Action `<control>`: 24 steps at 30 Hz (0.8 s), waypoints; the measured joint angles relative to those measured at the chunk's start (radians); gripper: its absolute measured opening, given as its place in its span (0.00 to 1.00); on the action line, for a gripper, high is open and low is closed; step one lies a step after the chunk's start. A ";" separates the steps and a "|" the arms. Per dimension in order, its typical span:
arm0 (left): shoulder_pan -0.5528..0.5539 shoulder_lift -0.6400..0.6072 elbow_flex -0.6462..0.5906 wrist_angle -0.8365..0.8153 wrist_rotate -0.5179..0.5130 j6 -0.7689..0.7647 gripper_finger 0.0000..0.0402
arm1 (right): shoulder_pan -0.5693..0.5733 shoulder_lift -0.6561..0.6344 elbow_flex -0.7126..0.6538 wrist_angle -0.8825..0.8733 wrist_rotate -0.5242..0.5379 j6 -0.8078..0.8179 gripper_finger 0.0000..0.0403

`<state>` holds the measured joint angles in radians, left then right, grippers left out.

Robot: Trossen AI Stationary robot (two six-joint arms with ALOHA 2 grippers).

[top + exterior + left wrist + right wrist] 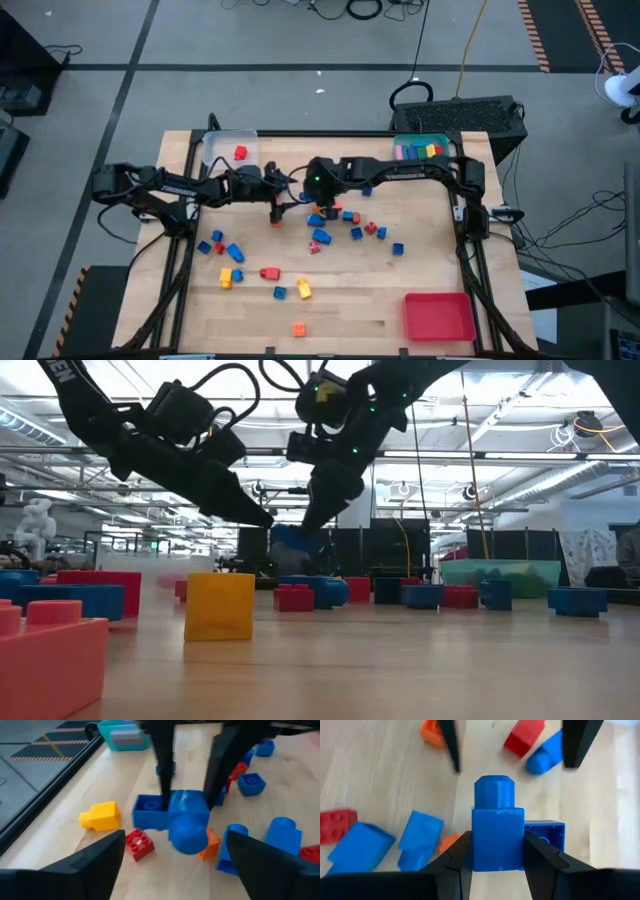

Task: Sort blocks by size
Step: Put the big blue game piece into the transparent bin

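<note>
A blue block (182, 815) with a round stud hangs above the table's middle, my right gripper (497, 840) shut on it. My left gripper (176, 840) is open wide and faces the block's stud end from the table's left, touching nothing; its fingers (452, 745) stand beyond the stud. In the low view the blue block (297, 542) hangs clear of the wood between both grippers. Several loose blocks, red, blue, yellow and orange (320, 237), lie flat on the table below and around. My right gripper pinches the blue block's two opposite flat sides (479, 845) between its two fingers (162, 780). The fingers come from above, slanting down from the table's right. The block is lifted clear of the table, its stud (189, 834) pointing level toward my left gripper.
A clear tray (228, 150) holding one red block stands at the far left. A teal tray (420, 148) with blocks is at the far right, and a red tray (438, 315) at the near right. A yellow block (102, 816) and a red one (139, 843) lie below my left gripper.
</note>
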<state>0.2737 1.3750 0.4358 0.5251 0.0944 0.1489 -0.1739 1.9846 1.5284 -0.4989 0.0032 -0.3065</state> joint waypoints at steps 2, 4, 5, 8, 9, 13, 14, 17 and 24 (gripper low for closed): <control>-0.001 0.000 0.000 -0.001 0.009 0.014 0.88 | 0.005 0.000 0.000 0.024 0.001 0.004 0.30; -0.005 0.000 0.000 0.001 0.010 0.016 0.87 | 0.006 0.000 0.000 0.036 0.000 0.004 0.30; -0.007 0.000 0.000 0.003 0.010 0.018 0.87 | 0.006 0.000 0.000 0.037 0.000 0.004 0.30; -0.013 0.000 0.000 0.016 0.010 0.019 0.83 | 0.006 0.000 0.000 0.056 0.000 0.007 0.30; -0.013 0.000 0.000 0.017 0.010 0.020 0.82 | 0.006 0.000 0.000 0.065 0.000 0.007 0.30; -0.012 0.000 0.000 0.017 0.010 0.022 0.76 | 0.007 0.000 0.000 0.088 0.000 0.007 0.31; -0.012 0.000 0.000 0.017 0.010 0.022 0.75 | 0.007 0.000 0.000 0.091 0.000 0.007 0.31; -0.012 0.000 0.001 0.017 0.010 0.022 0.70 | 0.007 0.000 0.000 0.097 0.000 0.012 0.31; -0.012 0.026 0.002 0.030 0.007 0.022 0.58 | 0.010 0.001 0.000 0.122 -0.003 0.031 0.31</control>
<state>0.2615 1.4008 0.4377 0.5550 0.1010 0.1707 -0.1638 1.9858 1.5288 -0.3772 0.0002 -0.2757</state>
